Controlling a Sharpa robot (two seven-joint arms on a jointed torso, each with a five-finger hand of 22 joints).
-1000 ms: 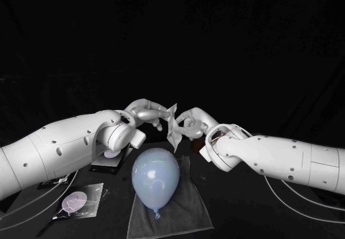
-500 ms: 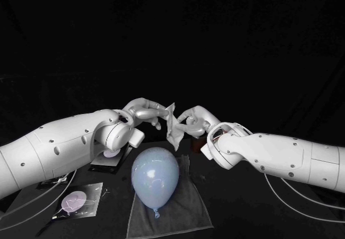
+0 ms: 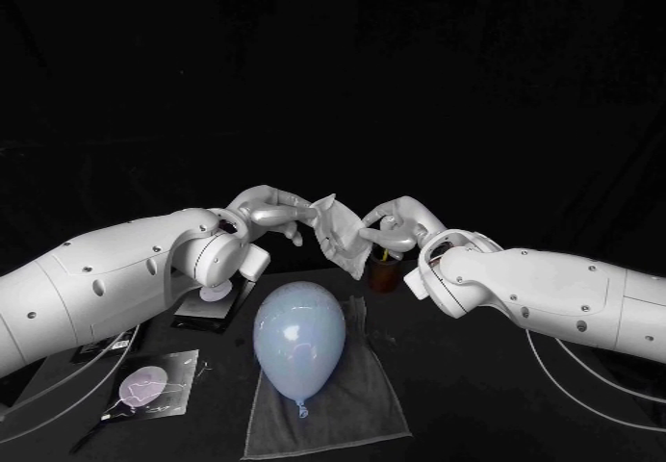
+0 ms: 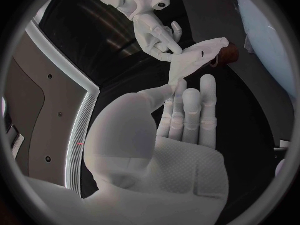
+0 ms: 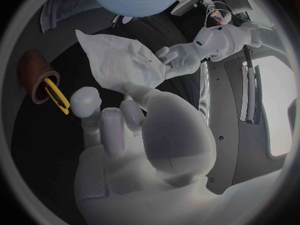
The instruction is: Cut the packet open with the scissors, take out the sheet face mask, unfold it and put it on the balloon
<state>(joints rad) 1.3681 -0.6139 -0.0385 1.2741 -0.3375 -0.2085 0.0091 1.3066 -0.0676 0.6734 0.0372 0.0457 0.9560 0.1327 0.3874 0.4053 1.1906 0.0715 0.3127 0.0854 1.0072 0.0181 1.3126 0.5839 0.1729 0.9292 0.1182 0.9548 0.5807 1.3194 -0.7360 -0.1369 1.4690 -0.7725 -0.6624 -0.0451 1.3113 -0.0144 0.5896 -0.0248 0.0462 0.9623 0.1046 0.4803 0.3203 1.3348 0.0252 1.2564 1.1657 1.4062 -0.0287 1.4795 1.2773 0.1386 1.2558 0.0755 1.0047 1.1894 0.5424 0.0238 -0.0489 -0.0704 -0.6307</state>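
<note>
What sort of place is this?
Probably a robot test bench in a lab: a black table, a pale blue balloon on a grey towel, and the silver left hand and right hand holding a white sheet mask.

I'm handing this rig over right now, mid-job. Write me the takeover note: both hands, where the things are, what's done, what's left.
Left hand: pinches one edge of the sheet mask.
Right hand: holds the opposite edge. The mask hangs between the two hands, crumpled and only partly unfolded.
Balloon: lies bare on the grey towel, below and in front of the hands.
Scissors: stand in the brown cup, out of use.
Done: cutting open and taking the mask out.
Left: spread the mask fully, then lay it on the balloon.
</note>
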